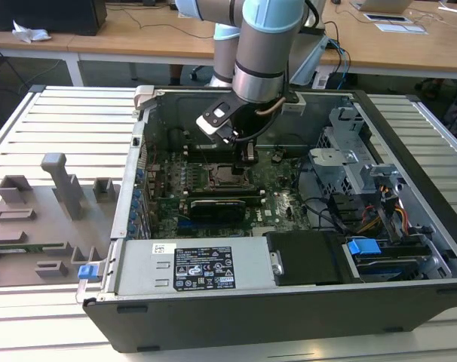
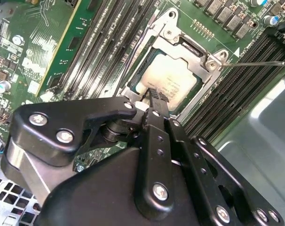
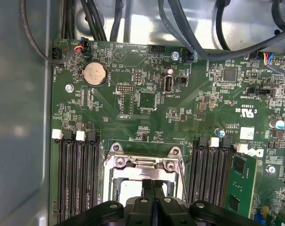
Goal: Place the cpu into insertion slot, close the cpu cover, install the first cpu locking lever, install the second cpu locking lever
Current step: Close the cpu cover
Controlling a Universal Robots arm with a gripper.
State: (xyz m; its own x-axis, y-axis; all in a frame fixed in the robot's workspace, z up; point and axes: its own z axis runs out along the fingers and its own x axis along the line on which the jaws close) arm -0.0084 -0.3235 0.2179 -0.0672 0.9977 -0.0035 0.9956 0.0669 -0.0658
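Observation:
The cpu point(image 2: 173, 77), pale and silvery, lies in the insertion slot point(image 1: 227, 176) on the green board inside the open computer case. The cpu cover point(image 2: 186, 46) lies down over it, with the chip showing through the cover's window. The cover point(image 3: 142, 164) also appears in the first wrist view. My gripper point(image 2: 154, 94) is shut with nothing between its fingers, and its tip is low over the near edge of the cover. The gripper point(image 1: 248, 157) hangs just above the slot in the exterior view. A thin metal locking lever point(image 2: 262, 62) sticks out sideways from a corner of the socket.
Black memory slots point(image 3: 76, 179) flank the socket on both sides, one holding a green card point(image 3: 239, 181). Black cables point(image 3: 189, 28) run along the case wall. A power supply point(image 1: 206, 265) and a drive cage point(image 1: 357, 173) stand nearby. Grey fixtures point(image 1: 62, 185) sit outside the case.

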